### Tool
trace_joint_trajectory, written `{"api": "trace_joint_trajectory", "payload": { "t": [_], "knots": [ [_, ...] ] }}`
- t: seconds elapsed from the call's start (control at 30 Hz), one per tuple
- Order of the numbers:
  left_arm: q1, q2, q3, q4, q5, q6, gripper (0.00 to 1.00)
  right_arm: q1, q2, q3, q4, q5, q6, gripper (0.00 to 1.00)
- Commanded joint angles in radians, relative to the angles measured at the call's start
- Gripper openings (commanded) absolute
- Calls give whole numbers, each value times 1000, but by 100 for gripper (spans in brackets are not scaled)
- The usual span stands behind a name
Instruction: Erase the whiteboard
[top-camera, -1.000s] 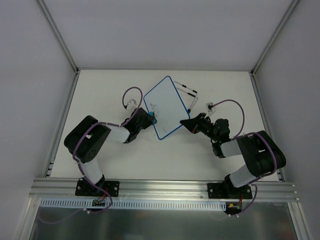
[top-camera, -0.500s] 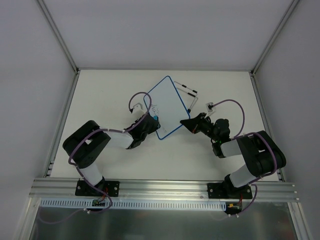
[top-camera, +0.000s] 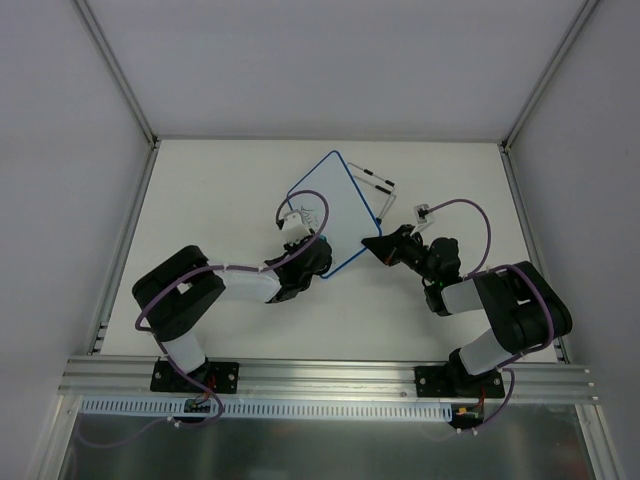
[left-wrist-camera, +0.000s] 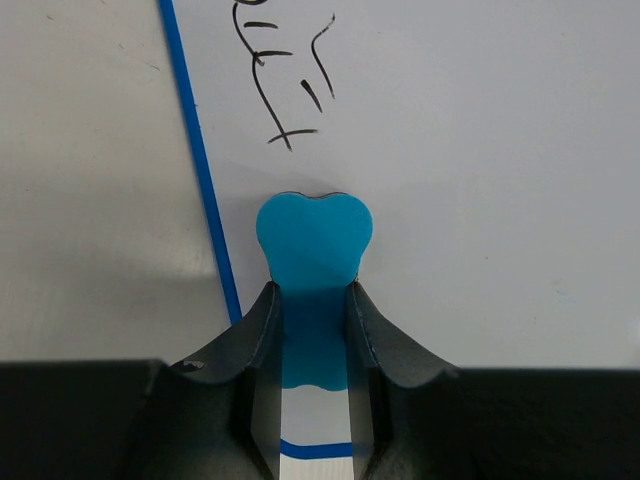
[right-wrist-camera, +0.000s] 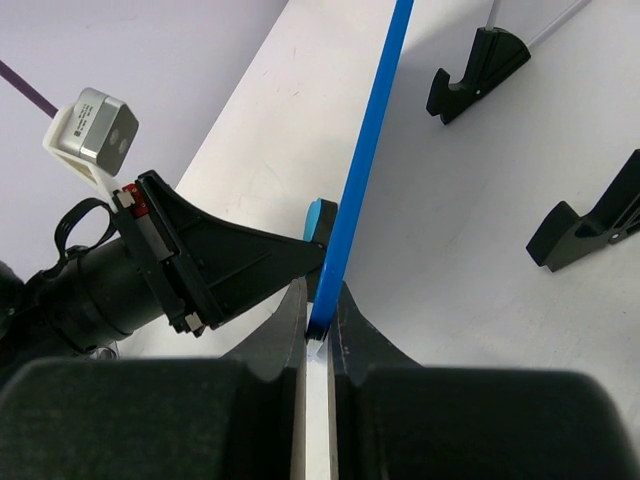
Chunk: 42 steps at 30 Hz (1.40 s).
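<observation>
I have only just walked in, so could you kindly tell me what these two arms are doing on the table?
The robot is partway through wiping a whiteboard. The right gripper is shut on the board's blue rim. The left gripper is shut on a blue eraser, which is pressed against the board's face near its edge. A few black marker strokes lie just ahead of the eraser, and the face around them is white.

On the table (top-camera: 200, 200) the whiteboard (top-camera: 345, 205) sits between the two arms, with the eraser (left-wrist-camera: 313, 240) on its face near its left edge, held by the left gripper (left-wrist-camera: 312, 292), the right gripper (right-wrist-camera: 320, 300) clamped on its near right edge, and the wire stand (top-camera: 378, 184) just behind it to the right.
</observation>
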<state>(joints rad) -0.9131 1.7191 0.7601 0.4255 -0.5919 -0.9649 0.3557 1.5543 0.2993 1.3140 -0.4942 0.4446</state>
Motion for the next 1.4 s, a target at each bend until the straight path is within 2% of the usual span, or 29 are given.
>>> {"api": "trace_joint_trajectory", "payload": {
  "t": [0.0,0.3,0.5,0.9,1.37],
  "knots": [
    [-148,79,28,-27,405,-44,0,83,6,9,217,-274,-37,0],
    [-204,34,13,-13,411,-63,0,85,7,11,217,-277,-30,0],
    [-198,20,-18,12,376,-69,0,83,10,11,217,-280,-30,0],
    [32,-61,-228,116,287,-112,0,83,6,-3,217,-291,-29,0],
    [170,-104,-246,125,264,-70,0,83,-5,-20,217,-310,-6,0]
  ]
}}
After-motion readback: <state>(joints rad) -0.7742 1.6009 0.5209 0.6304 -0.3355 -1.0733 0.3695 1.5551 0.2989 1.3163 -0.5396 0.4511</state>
